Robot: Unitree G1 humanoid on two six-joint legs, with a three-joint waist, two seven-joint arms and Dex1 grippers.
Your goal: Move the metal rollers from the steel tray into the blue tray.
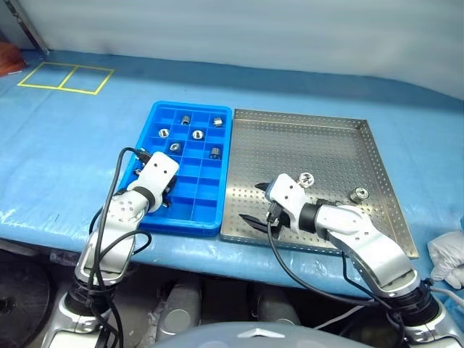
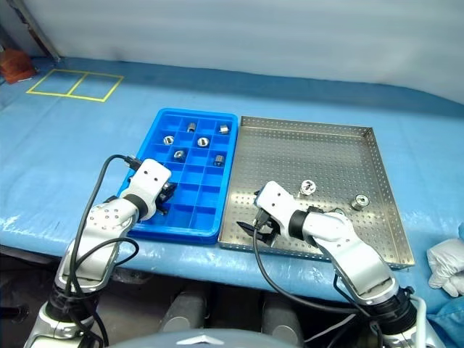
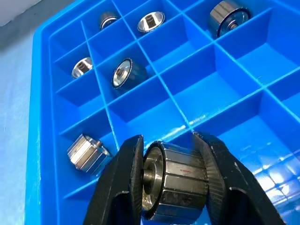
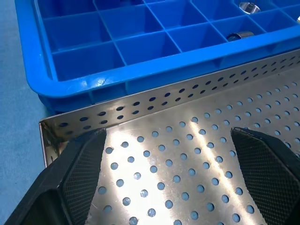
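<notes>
The blue tray (image 1: 190,106) lies left of the steel tray (image 1: 290,145), and the two touch. Several metal rollers (image 1: 196,134) sit in its far compartments. Two more rollers (image 1: 306,178) (image 1: 359,194) stand on the steel tray's perforated floor. My left gripper (image 3: 168,140) is shut on a ribbed metal roller (image 3: 176,180), held just above the blue tray's near-left compartments. My right gripper (image 4: 173,164) is open and holds nothing. It hangs low over the steel tray's near-left corner (image 4: 187,140), close to the blue tray's wall (image 4: 140,70).
A blue cover spreads over the table, with yellow tape squares (image 1: 65,77) at the far left. A white cloth (image 1: 449,261) lies at the right edge. The table's front edge runs just under both trays. Black cables loop from each wrist.
</notes>
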